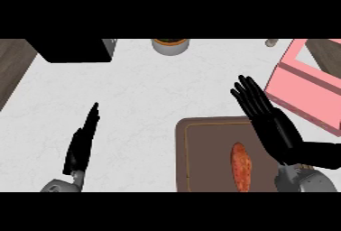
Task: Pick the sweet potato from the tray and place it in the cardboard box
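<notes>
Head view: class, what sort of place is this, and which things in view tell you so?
Probably a kitchen counter: a pale marble-like worktop, a brown tray holding a sweet potato, and a jar-like container at the far edge. A pink box sits at the right.

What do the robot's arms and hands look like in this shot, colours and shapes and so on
Both hands are matt black with long, slim fingers and a thumb. The right hand shows its broad palm side; the left hand shows edge-on as a narrow black blade. Each joins a grey forearm with a rounded, metallic-looking wrist at the view's lower edge. No cables, markings or sleeves show.
</notes>
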`<move>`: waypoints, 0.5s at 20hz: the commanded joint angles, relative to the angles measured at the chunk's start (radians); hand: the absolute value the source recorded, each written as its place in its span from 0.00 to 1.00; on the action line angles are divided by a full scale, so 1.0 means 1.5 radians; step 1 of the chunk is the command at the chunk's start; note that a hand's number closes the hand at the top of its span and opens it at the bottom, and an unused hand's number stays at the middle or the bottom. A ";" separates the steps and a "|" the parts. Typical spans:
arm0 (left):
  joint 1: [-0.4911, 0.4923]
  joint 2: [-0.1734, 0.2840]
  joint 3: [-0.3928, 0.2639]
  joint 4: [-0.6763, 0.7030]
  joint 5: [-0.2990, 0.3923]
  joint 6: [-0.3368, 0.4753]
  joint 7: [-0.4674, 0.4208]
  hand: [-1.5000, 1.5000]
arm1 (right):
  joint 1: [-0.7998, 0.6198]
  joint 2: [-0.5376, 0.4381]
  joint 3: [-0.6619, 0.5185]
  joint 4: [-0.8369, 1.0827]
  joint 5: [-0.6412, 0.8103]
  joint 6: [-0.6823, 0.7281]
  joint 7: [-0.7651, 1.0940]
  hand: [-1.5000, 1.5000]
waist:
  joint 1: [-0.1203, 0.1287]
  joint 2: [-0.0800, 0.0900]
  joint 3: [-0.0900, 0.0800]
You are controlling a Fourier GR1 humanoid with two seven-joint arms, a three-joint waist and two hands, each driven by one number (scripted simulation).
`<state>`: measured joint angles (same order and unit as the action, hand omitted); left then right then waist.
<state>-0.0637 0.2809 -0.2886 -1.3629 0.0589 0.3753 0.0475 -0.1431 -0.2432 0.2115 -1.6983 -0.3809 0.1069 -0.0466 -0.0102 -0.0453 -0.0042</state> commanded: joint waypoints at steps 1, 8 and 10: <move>-0.001 0.005 0.029 0.001 0.003 -0.002 -0.028 0.50 | 0.016 -0.026 -0.033 -0.052 0.049 -0.055 0.025 1.00 | 0.002 0.028 0.002; 0.016 0.018 0.103 -0.005 0.052 0.030 -0.006 0.50 | 0.160 -0.247 -0.116 0.009 0.379 -0.216 0.094 1.00 | -0.058 0.022 -0.013; 0.030 0.011 0.116 0.001 0.072 0.023 -0.013 0.50 | 0.233 -0.137 -0.147 -0.034 0.371 -0.347 0.089 1.00 | -0.057 0.020 -0.001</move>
<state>-0.0401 0.3036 -0.1523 -1.3681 0.1298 0.4082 0.0333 0.0710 -0.4504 0.0495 -1.7414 0.0388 -0.2357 0.0514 -0.0748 -0.0174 -0.0128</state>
